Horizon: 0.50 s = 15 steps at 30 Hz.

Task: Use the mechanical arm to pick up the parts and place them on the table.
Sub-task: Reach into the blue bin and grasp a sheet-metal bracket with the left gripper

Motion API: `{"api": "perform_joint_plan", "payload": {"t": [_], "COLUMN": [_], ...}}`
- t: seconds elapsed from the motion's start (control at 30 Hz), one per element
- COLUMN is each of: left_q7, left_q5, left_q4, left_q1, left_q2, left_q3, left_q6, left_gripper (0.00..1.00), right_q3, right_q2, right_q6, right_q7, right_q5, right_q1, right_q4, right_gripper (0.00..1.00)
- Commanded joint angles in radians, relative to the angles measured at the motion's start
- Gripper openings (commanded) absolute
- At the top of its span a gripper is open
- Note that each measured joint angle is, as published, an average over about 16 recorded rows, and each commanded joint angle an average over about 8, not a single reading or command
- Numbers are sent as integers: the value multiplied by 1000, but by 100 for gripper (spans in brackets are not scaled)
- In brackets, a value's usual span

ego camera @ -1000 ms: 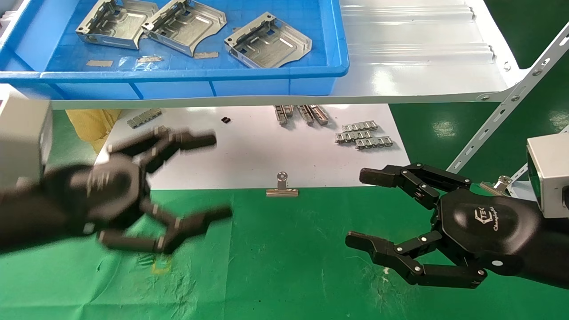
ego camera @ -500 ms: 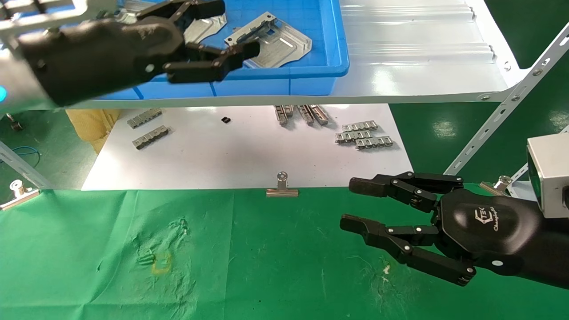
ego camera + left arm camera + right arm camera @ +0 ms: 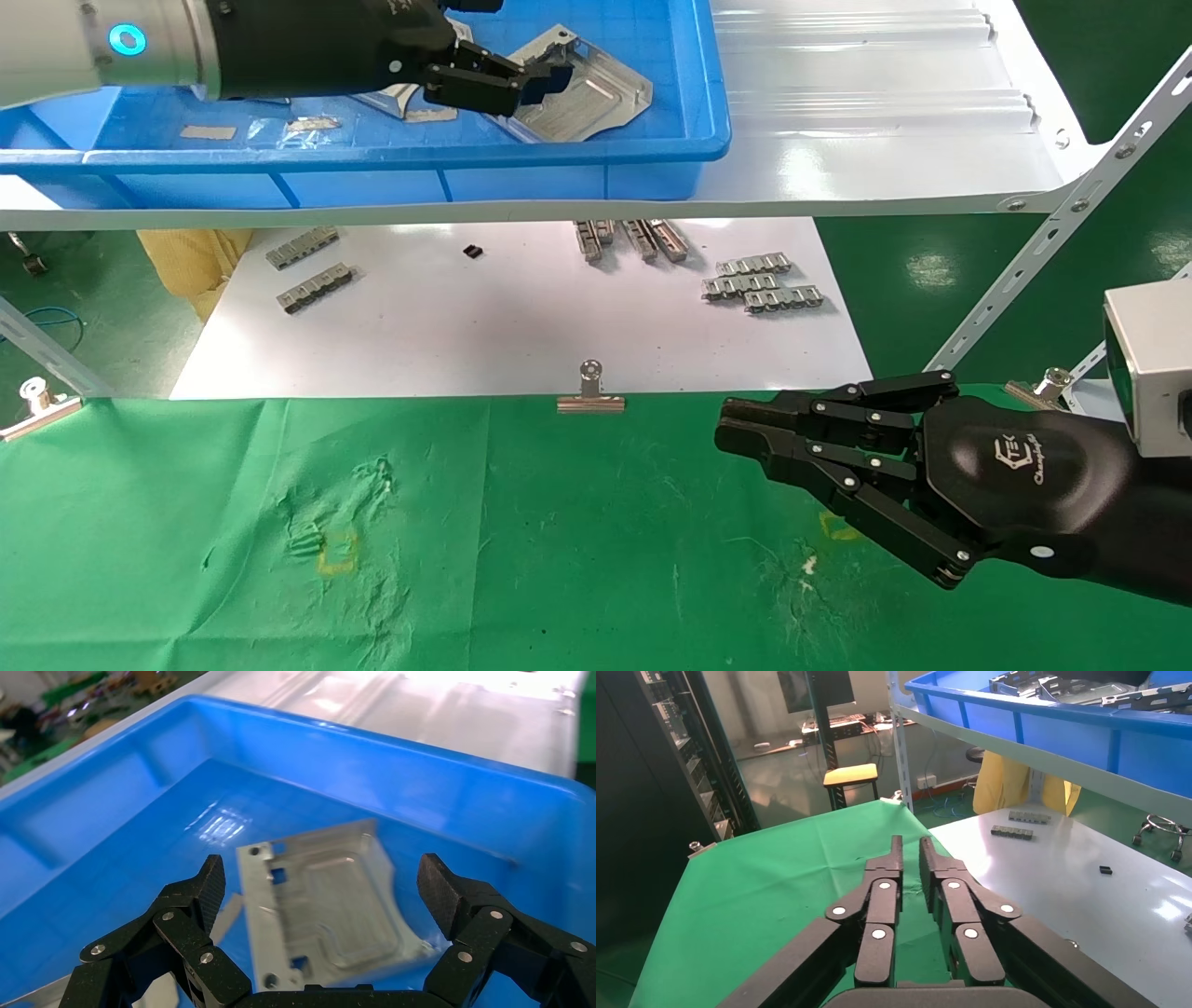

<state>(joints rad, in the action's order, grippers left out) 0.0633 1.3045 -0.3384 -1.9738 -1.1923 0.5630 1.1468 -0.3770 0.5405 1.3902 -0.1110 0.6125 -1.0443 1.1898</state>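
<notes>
Since a moment ago the left gripper point(image 3: 526, 79) has pushed farther into the blue plastic bin point(image 3: 596, 168) and the right gripper point(image 3: 745, 433) has drawn its fingers together.

At far left, a silver clip point(image 3: 33, 410) pins the wrinkled green cloth of the table point(image 3: 559, 559). Up on the glossy white shelf point(image 3: 885, 140), the left gripper's black linkage fingers point(image 3: 204, 888) are spread wide, one on each side of a silver stamped part point(image 3: 330, 903) lying flat on the bin floor; contact cannot be judged. This part is roughly square, with an embossed recess and a raised, holed flange. Another part point(image 3: 400, 96) peeks out beneath the arm.

Below, small linked metal strips point(image 3: 764, 284) lie on a smooth white sheet point(image 3: 466, 326), and a binder clip point(image 3: 590, 396) sits at its front edge.

At right, the right gripper hovers over the cloth, its jointed fingers point(image 3: 880, 903) nearly closed and holding nothing.
</notes>
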Motion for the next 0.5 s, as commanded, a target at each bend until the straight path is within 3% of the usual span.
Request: {"api": "perform_joint_plan", "payload": {"t": [0.03, 0.13, 0.2, 0.5], "left_q7": [-15, -34, -51, -96], "left_q5": [22, 36, 45, 61], "left_q4": [69, 125, 150, 225], "left_q1": [-36, -60, -73, -102], "left_q2": [-32, -59, -71, -95], "left_q3": [12, 18, 23, 34], "left_q6": [-20, -56, -69, -60], "left_gripper": [52, 16, 4, 0], "right_q3": [0, 0, 0, 0], "right_q2": [0, 0, 0, 0], "right_q6": [0, 0, 0, 0], "right_q7": [0, 0, 0, 0], "right_q5": [0, 0, 0, 0], "right_q1": [0, 0, 0, 0], "right_q4": [0, 0, 0, 0], "right_gripper": [0, 0, 0, 0]}}
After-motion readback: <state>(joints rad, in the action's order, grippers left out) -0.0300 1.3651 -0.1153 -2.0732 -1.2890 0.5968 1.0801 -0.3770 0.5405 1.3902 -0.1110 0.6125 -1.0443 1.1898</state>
